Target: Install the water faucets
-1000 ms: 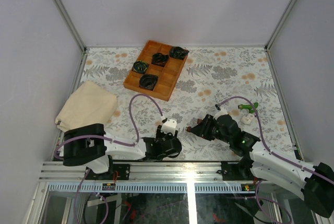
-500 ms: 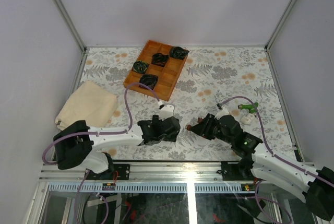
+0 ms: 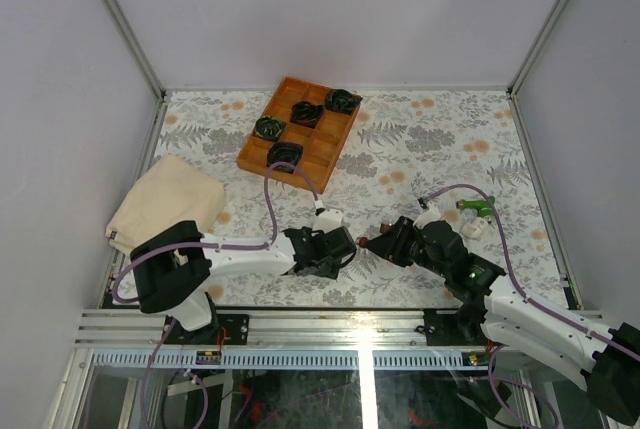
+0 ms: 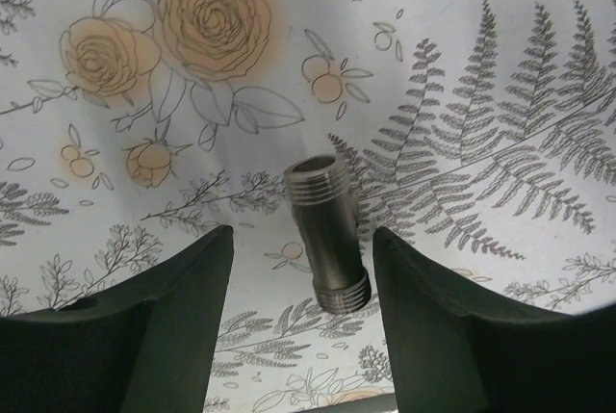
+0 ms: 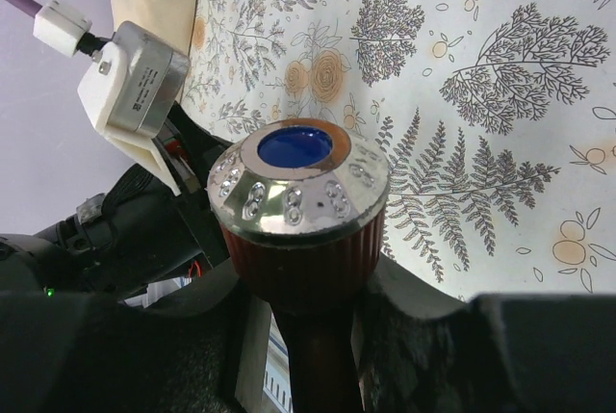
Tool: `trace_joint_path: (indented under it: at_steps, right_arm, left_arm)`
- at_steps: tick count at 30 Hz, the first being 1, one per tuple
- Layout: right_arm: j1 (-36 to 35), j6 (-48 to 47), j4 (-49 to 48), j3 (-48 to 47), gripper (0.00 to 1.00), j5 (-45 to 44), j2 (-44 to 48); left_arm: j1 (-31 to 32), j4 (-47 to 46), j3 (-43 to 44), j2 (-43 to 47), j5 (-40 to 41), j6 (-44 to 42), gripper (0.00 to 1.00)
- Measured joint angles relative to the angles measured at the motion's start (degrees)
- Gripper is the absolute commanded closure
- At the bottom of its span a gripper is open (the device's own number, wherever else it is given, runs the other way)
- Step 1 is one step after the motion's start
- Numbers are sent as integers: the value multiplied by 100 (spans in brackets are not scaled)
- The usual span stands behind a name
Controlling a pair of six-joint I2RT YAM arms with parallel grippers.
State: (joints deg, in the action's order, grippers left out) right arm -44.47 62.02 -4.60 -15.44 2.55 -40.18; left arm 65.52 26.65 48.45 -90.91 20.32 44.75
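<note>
Bench is a table (image 3: 420,139) under a floral-print cover, with pale walls on three sides.

Count of items:
- One divided wooden tray (image 3: 325,156) sits at the far left-centre. It holds four black-and-green coiled bundles (image 3: 285,156), each in its own compartment.
- One folded cream cloth (image 3: 168,201) lies at the left edge.
- I count two faucets. The green faucet (image 3: 477,207) lies on the table at the right, just beside one small white piece (image 3: 472,230), and nothing is gripping it.
- The red-brown faucet (image 5: 300,211) is pinched in the right gripper (image 3: 392,244). The fingers are pressed against its stem, and its silvery cap with a blue centre points toward the left arm.
- One silvery fitting (image 4: 327,235), threaded at both ends, appears to lie on the cover.

My left gripper (image 4: 301,240) is near the table's front centre, close to the right one. Its fingers are spread either side of the fitting, with a gap showing on each side, so it is not touching the fitting. The two grippers face each other, tips near but apart.
</note>
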Motion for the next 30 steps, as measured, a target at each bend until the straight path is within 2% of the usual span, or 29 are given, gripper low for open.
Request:
trace_joint_path:
  at_steps: [14, 22, 30]
  right_arm:
    - [0, 15, -2, 74, 99, 0, 50]
    - [0, 20, -4, 118, 99, 0, 50]
    - [0, 39, -4, 122, 99, 0, 50]
  left_arm:
    - [-321, -52, 162, -205, -2, -7, 50]
    - [-326, -160, 162, -240, -50, -31, 60]
    - [-326, -275, 162, -267, -105, -66, 75]
